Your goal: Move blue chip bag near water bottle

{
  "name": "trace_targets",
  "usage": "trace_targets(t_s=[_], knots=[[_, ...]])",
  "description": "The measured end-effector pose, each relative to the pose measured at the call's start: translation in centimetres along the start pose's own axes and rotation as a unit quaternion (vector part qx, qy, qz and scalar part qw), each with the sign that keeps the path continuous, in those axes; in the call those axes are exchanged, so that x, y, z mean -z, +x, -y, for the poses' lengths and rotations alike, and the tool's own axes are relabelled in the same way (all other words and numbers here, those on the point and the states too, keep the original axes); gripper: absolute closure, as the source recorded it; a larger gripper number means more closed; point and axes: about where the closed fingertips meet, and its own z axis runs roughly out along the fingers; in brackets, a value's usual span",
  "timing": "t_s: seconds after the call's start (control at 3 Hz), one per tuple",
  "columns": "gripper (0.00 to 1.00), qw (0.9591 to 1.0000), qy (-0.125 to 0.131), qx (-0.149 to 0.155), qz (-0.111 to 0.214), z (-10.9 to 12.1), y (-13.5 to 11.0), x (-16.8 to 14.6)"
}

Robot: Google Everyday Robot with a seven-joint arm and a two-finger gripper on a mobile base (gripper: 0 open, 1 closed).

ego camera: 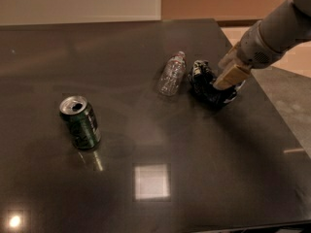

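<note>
The blue chip bag is a crumpled dark navy bag with white patches, lying at the right of the dark table. It is just right of the water bottle, a small clear ribbed bottle that lies on its side; a narrow gap separates them. My gripper comes in from the upper right. Its tan fingers are open at the right side of the bag. The bag looks down at or just above the tabletop.
An open green soda can stands upright at the left of the table. The table's right edge runs close behind the gripper, with a lighter floor beyond. A bright light reflection lies on the near tabletop.
</note>
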Motion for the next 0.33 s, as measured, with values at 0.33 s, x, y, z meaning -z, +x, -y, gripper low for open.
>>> trace_targets(t_s=[0.33], knots=[[0.00,1.0000,-0.001,0.000,0.000,-0.06,-0.06,-0.07]])
